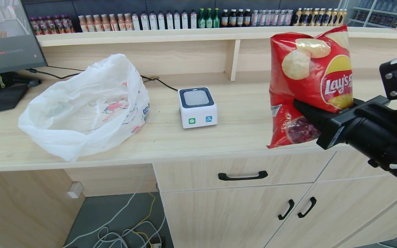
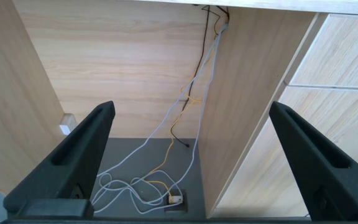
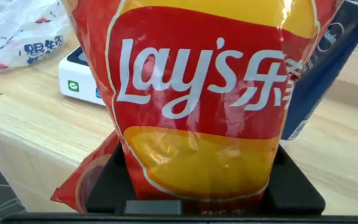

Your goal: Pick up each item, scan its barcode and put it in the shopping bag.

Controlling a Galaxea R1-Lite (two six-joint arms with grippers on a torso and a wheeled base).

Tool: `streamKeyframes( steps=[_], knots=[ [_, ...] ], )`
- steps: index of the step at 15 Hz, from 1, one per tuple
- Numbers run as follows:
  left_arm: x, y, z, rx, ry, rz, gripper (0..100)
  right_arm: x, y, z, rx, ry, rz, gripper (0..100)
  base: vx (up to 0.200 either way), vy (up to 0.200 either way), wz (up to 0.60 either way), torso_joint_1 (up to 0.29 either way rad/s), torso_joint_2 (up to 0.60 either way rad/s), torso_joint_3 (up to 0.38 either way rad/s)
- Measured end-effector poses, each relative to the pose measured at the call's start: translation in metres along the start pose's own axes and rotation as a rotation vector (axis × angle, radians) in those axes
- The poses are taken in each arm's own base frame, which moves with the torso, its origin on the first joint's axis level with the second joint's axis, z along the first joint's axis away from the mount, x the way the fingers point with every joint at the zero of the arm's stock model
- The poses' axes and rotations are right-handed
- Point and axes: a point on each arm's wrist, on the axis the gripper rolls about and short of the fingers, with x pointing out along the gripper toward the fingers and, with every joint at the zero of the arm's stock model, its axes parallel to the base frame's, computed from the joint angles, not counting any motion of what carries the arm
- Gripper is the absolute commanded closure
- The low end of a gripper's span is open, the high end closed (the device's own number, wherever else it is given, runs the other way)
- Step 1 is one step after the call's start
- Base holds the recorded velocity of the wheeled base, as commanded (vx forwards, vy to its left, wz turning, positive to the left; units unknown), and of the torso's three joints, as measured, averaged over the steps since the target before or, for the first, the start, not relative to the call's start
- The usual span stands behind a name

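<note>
The right end effector (image 1: 310,113) is clamped on the lower half of a red chip bag (image 1: 308,69), one black finger (image 1: 303,108) lying across the bag's front. The bag is upright and held in the air above the right end of the counter (image 1: 240,127), well to the right of the scanner (image 1: 197,106). The left end effector (image 2: 191,118) is wide apart and holds nothing, low before the open space under the counter, where cables (image 2: 142,186) trail on the floor.

On the light wood counter, the white shopping bag (image 1: 84,106) lies slumped with its mouth open, left of the scanner. In the right wrist view, a dark blue packet (image 3: 316,74) is behind the chip bag. A monitor (image 1: 5,34) stands at the far left. Rows of bottles (image 1: 184,19) line the raised shelf behind, and black-handled drawers (image 1: 242,176) sit below.
</note>
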Motion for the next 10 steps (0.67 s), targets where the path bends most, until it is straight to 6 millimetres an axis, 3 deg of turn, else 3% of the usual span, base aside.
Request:
streamKeyframes(
  steps=[6,10],
  knots=[
    [0.000,0.000,0.000,0.000,0.000,0.000,0,0.005,-0.001,0.004,0.068,-0.018,-0.042,100,0.000,0.000,0.00,0.000,0.00,0.000],
    [0.000,0.000,0.000,0.000,0.001,0.000,0,0.024,-0.005,0.008,0.108,-0.037,-0.070,100,0.000,0.000,0.00,0.000,0.00,0.000]
  ],
)
